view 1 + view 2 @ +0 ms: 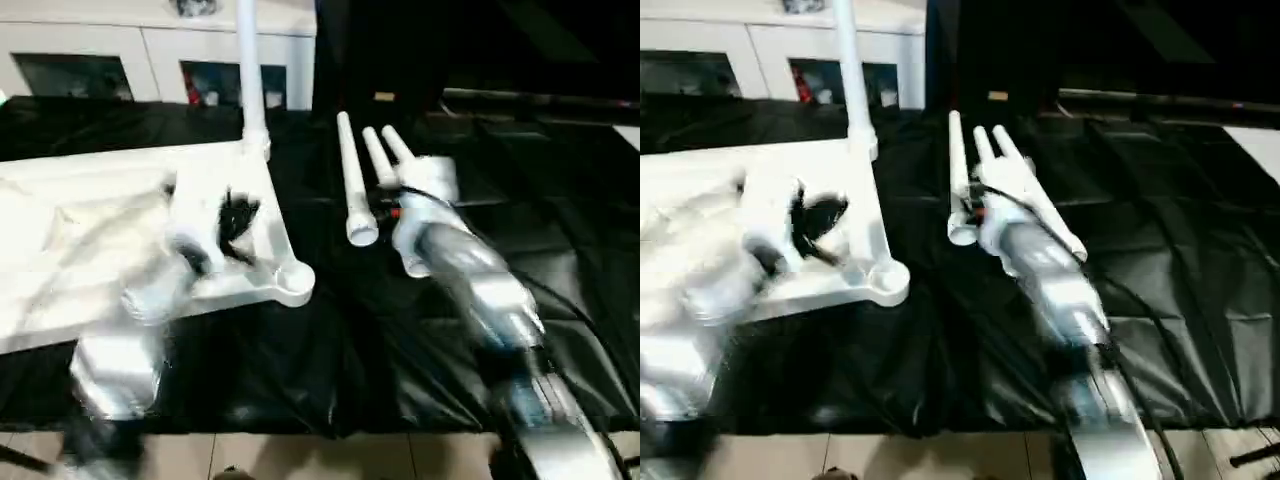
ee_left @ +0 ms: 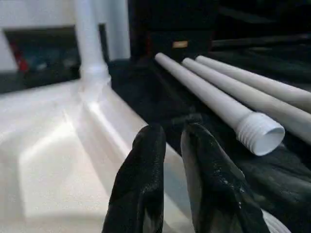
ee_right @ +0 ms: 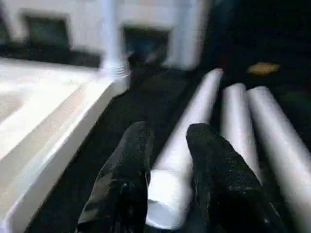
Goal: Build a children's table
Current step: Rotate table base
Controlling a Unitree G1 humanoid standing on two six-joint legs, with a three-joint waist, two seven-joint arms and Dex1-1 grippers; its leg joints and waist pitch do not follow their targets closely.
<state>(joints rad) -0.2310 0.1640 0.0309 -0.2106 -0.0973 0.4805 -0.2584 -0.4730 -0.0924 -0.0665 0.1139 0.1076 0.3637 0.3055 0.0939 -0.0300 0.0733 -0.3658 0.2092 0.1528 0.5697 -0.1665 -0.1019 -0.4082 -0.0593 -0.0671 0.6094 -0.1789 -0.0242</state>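
Observation:
The children's table top [image 1: 90, 230] lies upside down on the black cloth, at the left. One white leg [image 1: 247, 70] stands upright in its far right corner socket, and the near right corner socket [image 1: 292, 282] holds nothing. Three loose legs [image 1: 352, 180] lie side by side on the cloth just to the right. My left gripper [image 2: 173, 141] hovers over the top's right rim, open by a narrow gap with nothing between the fingers. My right gripper [image 3: 167, 141] is open above the threaded end of the nearest loose leg [image 3: 167, 194], apart from it.
A white cabinet with glass doors [image 1: 150, 60] stands behind the table. Black cloth [image 1: 520, 200] covers the work surface and stretches to the right. Light floor tiles [image 1: 300, 455] show along the near edge.

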